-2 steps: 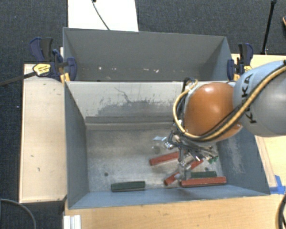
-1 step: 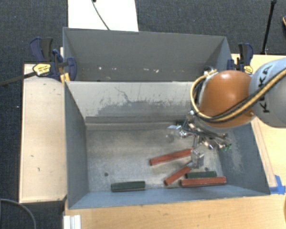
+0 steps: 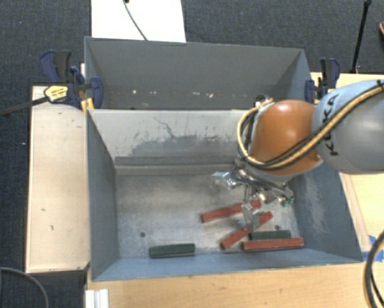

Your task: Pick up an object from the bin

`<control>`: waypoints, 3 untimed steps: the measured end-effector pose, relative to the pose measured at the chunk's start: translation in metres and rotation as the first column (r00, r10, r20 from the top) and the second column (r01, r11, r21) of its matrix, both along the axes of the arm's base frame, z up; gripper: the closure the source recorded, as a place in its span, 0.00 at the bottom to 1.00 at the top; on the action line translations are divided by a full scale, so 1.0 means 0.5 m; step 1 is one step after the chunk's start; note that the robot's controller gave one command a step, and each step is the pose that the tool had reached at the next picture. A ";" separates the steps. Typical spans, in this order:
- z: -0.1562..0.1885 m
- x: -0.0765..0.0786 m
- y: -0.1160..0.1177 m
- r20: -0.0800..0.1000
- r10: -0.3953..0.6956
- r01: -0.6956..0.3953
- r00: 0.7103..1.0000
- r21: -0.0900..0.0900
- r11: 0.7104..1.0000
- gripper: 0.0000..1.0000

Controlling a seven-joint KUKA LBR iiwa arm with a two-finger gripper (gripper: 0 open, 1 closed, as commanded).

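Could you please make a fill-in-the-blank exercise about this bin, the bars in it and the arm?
1. The gripper hangs over a cluster of ___ bars in the grey bin.
2. A dark green bar lies alone, to the view's ___ of that cluster.
3. The arm reaches in from the view's ___ side.
Missing words: red; left; right.

Gripper (image 3: 250, 213) covers parts of two red sticks (image 3: 217, 215); arm (image 3: 365, 133) cropped right.
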State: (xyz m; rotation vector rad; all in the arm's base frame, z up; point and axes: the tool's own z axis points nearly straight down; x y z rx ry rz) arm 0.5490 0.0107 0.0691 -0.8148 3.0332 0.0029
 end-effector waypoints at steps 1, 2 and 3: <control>0.002 0.002 0.001 0.001 -0.005 0.005 1.000 -0.001 1.000 0.00; 0.001 0.001 0.001 0.000 -0.009 0.009 1.000 -0.001 1.000 1.00; 0.125 0.005 0.001 0.008 -0.020 0.020 1.000 -0.001 1.000 1.00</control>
